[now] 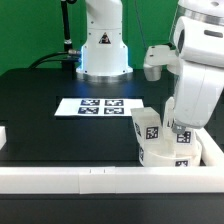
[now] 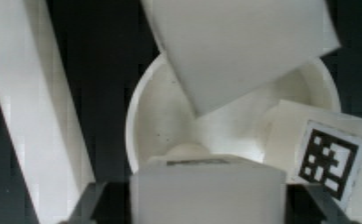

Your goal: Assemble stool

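Note:
The round white seat (image 1: 163, 152) lies at the exterior view's right, against the border rails. It shows in the middle of the wrist view (image 2: 155, 110). A white block leg (image 1: 147, 126) with a tag stands tilted on the seat, and shows tagged in the wrist view (image 2: 324, 150). Another white leg (image 2: 240, 50) slants across the seat in the wrist view. My gripper (image 1: 181, 128) is low over the seat's right part. In the wrist view the gripper (image 2: 206, 205) is shut on a third white leg (image 2: 204, 192), with a dark finger on each side of it.
The marker board (image 1: 97, 105) lies flat on the black table in the middle. Long white border rails run along the front (image 1: 90, 178) and the right (image 1: 212, 150). One rail shows in the wrist view (image 2: 27, 110). The robot base (image 1: 103, 45) stands at the back.

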`<state>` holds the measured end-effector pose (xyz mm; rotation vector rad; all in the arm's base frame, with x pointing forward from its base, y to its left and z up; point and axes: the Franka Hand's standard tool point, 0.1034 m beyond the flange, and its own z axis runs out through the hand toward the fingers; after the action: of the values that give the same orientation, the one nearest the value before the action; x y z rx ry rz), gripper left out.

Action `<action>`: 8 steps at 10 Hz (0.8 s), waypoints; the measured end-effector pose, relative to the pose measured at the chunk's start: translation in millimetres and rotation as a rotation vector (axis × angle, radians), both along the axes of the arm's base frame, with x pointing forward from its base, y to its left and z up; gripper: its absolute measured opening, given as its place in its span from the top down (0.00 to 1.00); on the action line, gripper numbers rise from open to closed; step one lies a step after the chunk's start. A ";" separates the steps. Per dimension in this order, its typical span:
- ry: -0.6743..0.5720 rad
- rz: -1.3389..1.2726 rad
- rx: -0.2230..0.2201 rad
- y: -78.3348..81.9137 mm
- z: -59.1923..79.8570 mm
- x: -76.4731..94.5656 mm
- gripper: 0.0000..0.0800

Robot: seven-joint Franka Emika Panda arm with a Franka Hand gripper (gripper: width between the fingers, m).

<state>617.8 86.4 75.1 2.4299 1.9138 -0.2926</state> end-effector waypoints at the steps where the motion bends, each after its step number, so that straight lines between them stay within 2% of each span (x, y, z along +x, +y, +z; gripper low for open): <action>1: -0.014 -0.097 -0.011 0.0 -0.6 -0.1 0.58; 6: -0.097 -0.713 -0.085 6.3 -0.3 1.0 0.58; 8: -0.092 -1.039 -0.066 13.6 -0.6 1.1 0.58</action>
<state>618.9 100.0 74.5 3.0610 0.4403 -0.2341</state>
